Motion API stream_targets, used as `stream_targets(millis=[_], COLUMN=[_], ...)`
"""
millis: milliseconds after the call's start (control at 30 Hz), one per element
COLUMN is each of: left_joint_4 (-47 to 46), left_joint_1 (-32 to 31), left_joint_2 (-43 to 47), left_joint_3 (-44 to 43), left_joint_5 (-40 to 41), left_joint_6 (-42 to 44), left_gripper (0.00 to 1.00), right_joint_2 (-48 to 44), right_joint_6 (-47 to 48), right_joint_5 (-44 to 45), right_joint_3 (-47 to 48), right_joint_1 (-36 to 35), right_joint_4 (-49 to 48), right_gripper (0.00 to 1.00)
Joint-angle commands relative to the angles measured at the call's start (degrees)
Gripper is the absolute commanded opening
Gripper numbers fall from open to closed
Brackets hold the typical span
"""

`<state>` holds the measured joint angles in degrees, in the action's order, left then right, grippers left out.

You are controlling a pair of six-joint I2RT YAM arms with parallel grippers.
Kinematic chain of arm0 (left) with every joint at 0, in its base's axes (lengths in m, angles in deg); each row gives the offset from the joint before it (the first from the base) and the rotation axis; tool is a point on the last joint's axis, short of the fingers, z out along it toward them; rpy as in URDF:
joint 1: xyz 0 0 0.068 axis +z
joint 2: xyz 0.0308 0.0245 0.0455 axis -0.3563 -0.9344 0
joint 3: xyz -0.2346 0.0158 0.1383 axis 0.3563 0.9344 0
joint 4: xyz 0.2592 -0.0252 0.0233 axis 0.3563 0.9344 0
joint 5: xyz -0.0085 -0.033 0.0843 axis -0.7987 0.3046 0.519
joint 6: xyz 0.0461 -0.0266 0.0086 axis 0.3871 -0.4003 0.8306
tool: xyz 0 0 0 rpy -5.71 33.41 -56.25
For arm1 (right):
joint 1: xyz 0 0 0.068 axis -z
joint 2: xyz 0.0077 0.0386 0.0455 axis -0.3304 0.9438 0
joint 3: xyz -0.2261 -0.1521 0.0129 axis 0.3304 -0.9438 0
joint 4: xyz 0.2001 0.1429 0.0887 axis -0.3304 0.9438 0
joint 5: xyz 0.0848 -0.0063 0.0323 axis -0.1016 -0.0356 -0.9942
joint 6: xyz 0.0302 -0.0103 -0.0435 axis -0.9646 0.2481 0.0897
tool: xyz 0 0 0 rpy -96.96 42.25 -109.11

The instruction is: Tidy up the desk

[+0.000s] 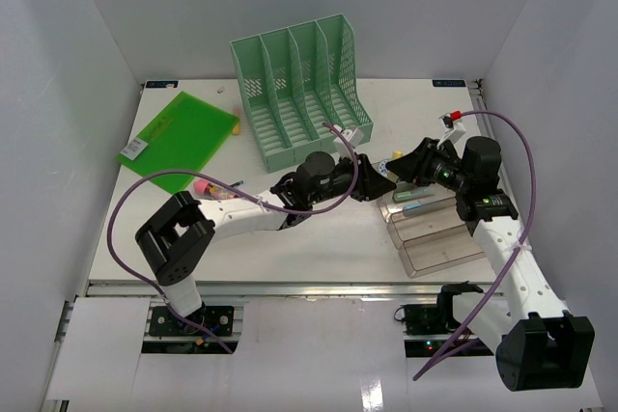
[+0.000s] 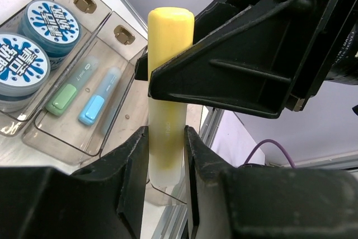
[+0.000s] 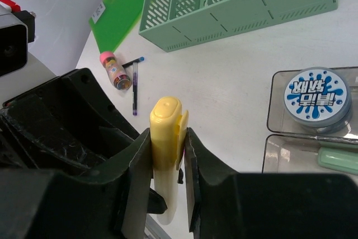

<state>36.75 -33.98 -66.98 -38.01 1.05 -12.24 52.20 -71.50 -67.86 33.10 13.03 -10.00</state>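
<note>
The large flat white counter (image 1: 319, 248) lies beneath both arms, which meet over its right-centre. Left fingers (image 2: 133, 166) and right fingers (image 3: 136, 166) both clamp one yellow plastic highlighter (image 2: 166, 132). All three views show markers inside the clear plastic tray (image 2: 114, 116). Open surface runs from the green slotted file rack (image 1: 299, 84) to the metal front rail (image 1: 319, 288).

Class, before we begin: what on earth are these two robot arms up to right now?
Both arms meet over the desk at one yellow highlighter. The left gripper and the right gripper both appear closed on it, which looks like a hand-over between them. Next to them, the clear tray holds a green highlighter, a blue highlighter and two round tins. A pen and a small bottle lie loose nearer the green folder.
</note>
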Motion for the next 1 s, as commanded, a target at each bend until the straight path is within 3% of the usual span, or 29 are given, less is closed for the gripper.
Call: stream_targets(millis=[0,100,267,500,700,833,967], left_joint_4=[-0.09,3.29,16.71,35.74,42.59,47.15,46.85], left_joint_1=[-0.37,-0.25,0.75,4.01,8.27,13.78,18.63], left_joint_2=[1.4,4.41,15.7,35.01,47.95,49.2,48.39], left_joint_3=[-3.21,-3.02,0.16,8.96,15.1,15.89,17.49], left_joint_5=[-1.64,0.45,5.07,16.56,23.1,23.8,19.51], left_joint_6=[0.23,3.08,11.27,25.28,28.74,27.34,24.73], left_gripper=[0.75,0.98,0.98,0.98,0.98,0.98,0.98], right_joint_2=[-0.86,-0.94,1.09,9.03,12.6,14.01,15.93], right_joint_6=[2.42,10.61,38.58,63.95,73.93,78.18,83.05], right_joint_5=[-3.81,-2.09,4.31,11.8,16.35,16.79,15.79], right_joint_3=[0.53,2.19,7.93,9.34,6.95,5.89,4.94], right_joint_1=[1.25,2.11,2.59,2.44,0.57,-0.56,-1.39], right_joint_4=[-4.77,-2.66,8.67,16.49,12.54,10.6,11.05], right_gripper=[0.08,0.08,0.08,0.08,0.08,0.08,0.1])
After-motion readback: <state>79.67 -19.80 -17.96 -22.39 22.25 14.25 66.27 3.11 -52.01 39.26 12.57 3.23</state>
